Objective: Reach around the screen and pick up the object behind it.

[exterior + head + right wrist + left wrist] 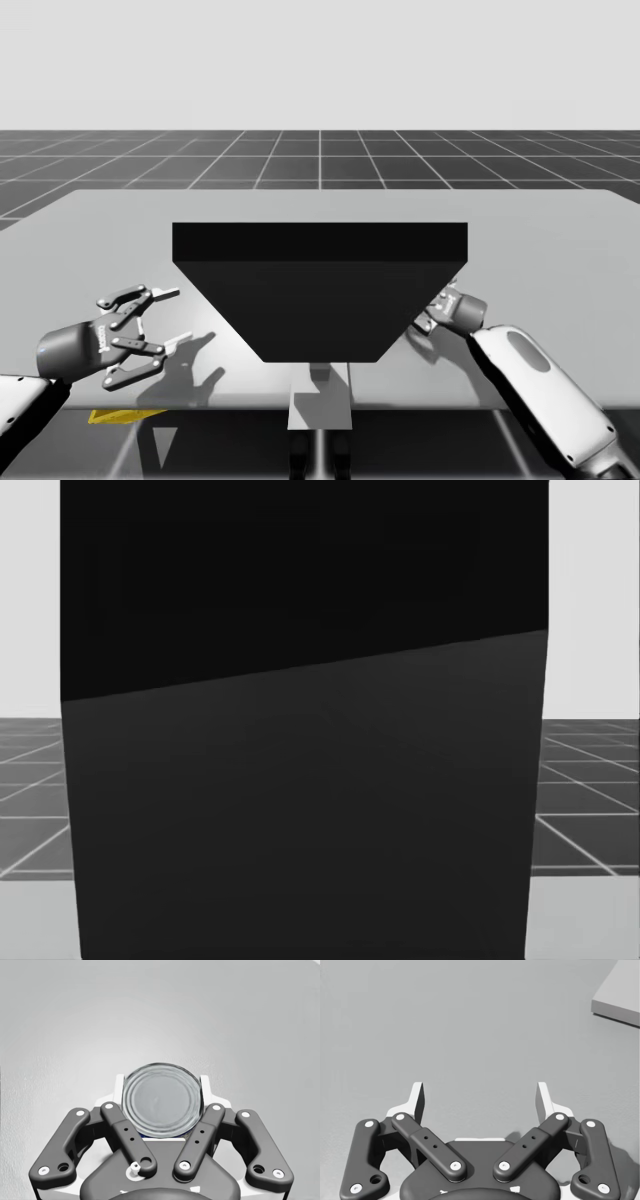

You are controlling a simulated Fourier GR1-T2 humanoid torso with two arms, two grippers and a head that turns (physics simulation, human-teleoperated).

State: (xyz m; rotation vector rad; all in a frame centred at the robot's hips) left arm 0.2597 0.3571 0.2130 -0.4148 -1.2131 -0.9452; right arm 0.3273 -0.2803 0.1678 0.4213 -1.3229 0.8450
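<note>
A tall black screen point(320, 290) stands mid-table and blocks nearly all of the head view point(300, 780). In the right wrist view a round can point(161, 1100) with a ridged silver lid sits between my right gripper point(161, 1082), whose two fingers press its sides. From above, my right gripper point(440, 308) is at the screen's right edge, partly hidden behind it, and the can is hidden there. My left gripper point(165, 320) hovers open over bare table to the left of the screen, with nothing between its fingers point(417, 1100).
The grey table point(560, 260) reaches well beyond the screen on both sides. A narrow grey post point(320, 378) stands under the screen at the front edge. A yellow patch point(110, 415) lies below the table front left. A grey slab corner point(620, 995) lies ahead of my left gripper.
</note>
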